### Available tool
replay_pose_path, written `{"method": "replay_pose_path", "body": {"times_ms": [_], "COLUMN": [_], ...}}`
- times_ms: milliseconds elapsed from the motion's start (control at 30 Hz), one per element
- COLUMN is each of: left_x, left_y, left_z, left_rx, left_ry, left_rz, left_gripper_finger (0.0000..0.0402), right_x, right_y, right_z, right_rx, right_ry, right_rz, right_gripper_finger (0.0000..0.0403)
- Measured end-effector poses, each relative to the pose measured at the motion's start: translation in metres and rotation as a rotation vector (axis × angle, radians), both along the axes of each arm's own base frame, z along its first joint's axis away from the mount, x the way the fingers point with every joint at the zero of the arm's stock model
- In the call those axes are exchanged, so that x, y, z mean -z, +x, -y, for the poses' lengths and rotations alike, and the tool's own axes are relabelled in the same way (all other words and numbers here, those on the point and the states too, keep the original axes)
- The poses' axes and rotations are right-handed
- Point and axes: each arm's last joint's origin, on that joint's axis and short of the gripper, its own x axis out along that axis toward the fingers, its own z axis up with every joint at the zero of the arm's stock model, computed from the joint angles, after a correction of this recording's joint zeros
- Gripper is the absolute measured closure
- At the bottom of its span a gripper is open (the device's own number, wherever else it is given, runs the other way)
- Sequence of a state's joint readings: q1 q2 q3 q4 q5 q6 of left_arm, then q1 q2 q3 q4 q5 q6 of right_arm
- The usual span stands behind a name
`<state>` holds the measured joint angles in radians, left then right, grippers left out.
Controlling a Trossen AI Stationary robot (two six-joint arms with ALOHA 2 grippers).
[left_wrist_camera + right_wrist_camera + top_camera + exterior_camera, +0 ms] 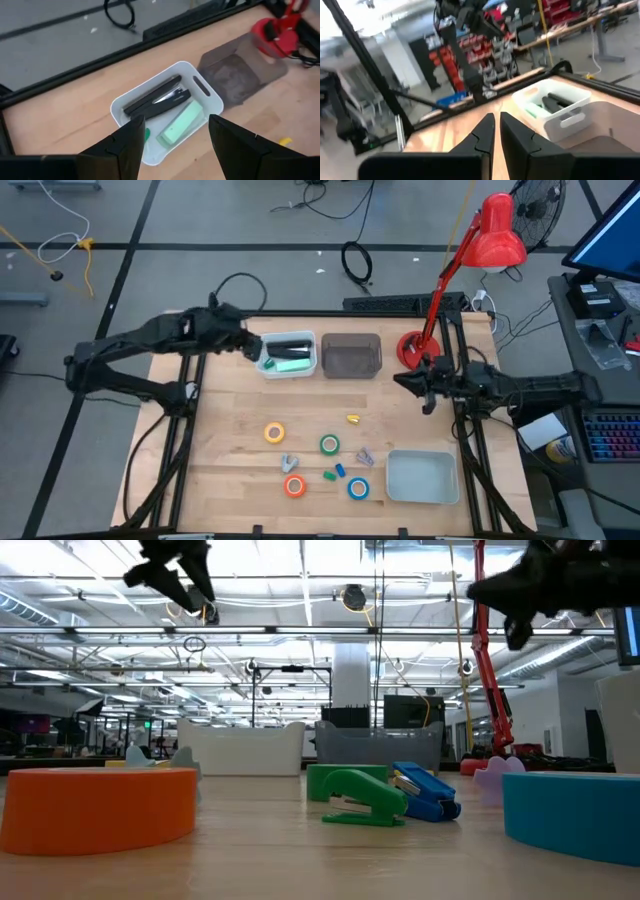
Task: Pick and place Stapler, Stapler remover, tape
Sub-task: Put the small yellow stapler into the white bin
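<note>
A black stapler [152, 97] and a pale green block [181, 123] lie side by side in the white bin [287, 353]. My left wrist view shows both long axes parallel, running along the bin's length; the high view shows the same contents only as dark and green shapes.

My left gripper [173, 145] hangs above the white bin, fingers part open, holding nothing. My right gripper [497, 131] is well to the side of the white bin, past the smoky bin [351, 355] and near the red lamp [468, 265], fingers nearly together and empty.

Tape rolls lie flat, well apart from the white bin toward the table's near edge: yellow tape [274, 433], green tape [329, 444], orange tape [294, 486], blue tape [359, 489]. A shallow pale tray [421, 477] sits beside the blue tape.

The low and high views both show a small green stapler [363, 799] and a small blue stapler [425, 791] on the table [230, 430], tips angled in different directions.
</note>
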<state>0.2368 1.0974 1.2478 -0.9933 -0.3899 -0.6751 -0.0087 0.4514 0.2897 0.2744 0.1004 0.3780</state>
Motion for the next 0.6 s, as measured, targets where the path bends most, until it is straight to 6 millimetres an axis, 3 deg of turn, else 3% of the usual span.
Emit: {"method": "replay_pose_path", "body": {"times_ms": [400,600], "left_x": [0.044,0.057], "left_y": [-0.041,-0.055], "left_z": [0.026,0.029], "left_rx": [0.111,0.119], "left_ry": [-0.020,-0.040], "left_rz": [0.078,0.119], "left_gripper_finger": [0.0179,0.0179], "right_x": [-0.018,-0.015], "right_y": [0.080,0.106], "right_z": [-0.020,-0.023], "right_rx": [-0.111,-0.124], "right_ry": [-0.108,-0.121], "right_rz": [-0.505,-0.701], "right_gripper_finger": [0.0380,0.0336]}}
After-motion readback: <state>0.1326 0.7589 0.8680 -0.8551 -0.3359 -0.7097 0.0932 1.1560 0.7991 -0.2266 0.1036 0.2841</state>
